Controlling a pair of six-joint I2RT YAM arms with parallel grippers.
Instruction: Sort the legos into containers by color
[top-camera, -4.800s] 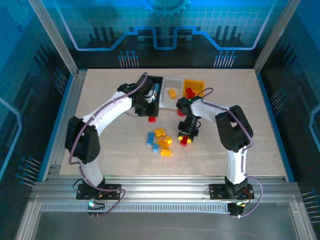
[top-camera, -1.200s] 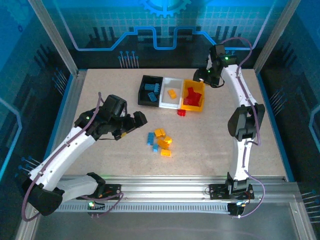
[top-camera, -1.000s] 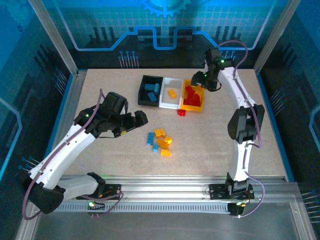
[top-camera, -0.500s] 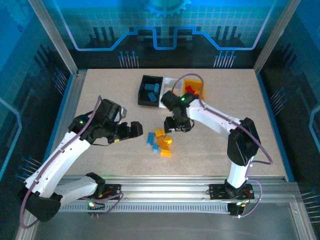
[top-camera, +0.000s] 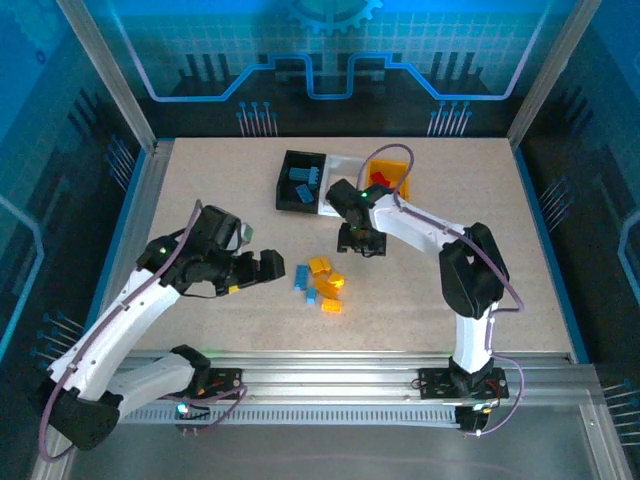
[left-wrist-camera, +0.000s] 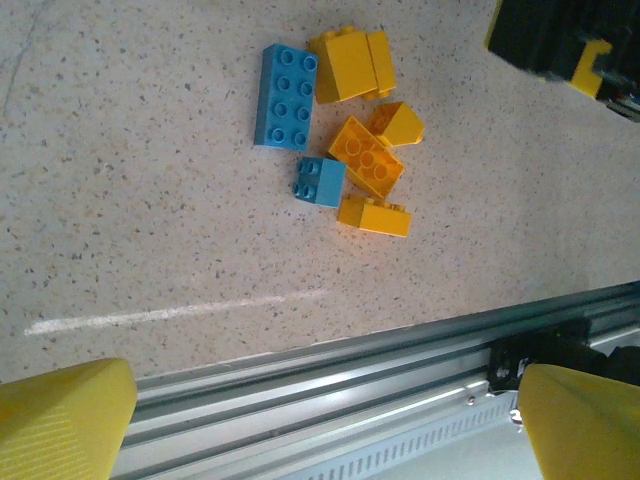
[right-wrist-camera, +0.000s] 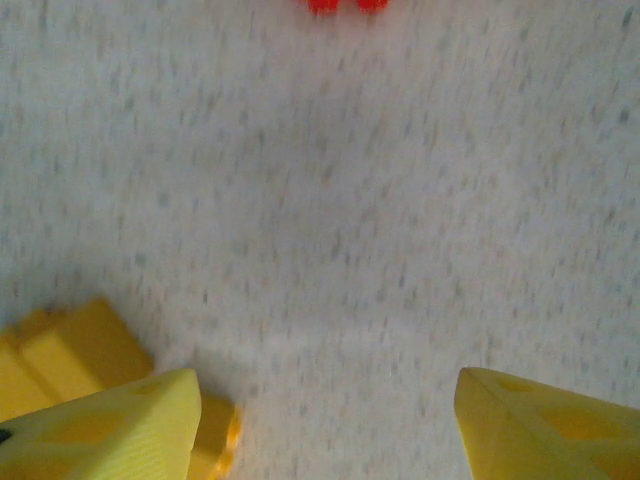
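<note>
Now we find the right tool back from above the bins, empty with fingers wide, low just in front of them by the loose blue and yellow bricks, so another pick looks due, while the left tool hangs wide nearby.

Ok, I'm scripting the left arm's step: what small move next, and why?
Probably ease the left gripper toward the long blue brick: it hangs open and empty, that brick lies nearest it, and the black bin holds blue ones.
</note>
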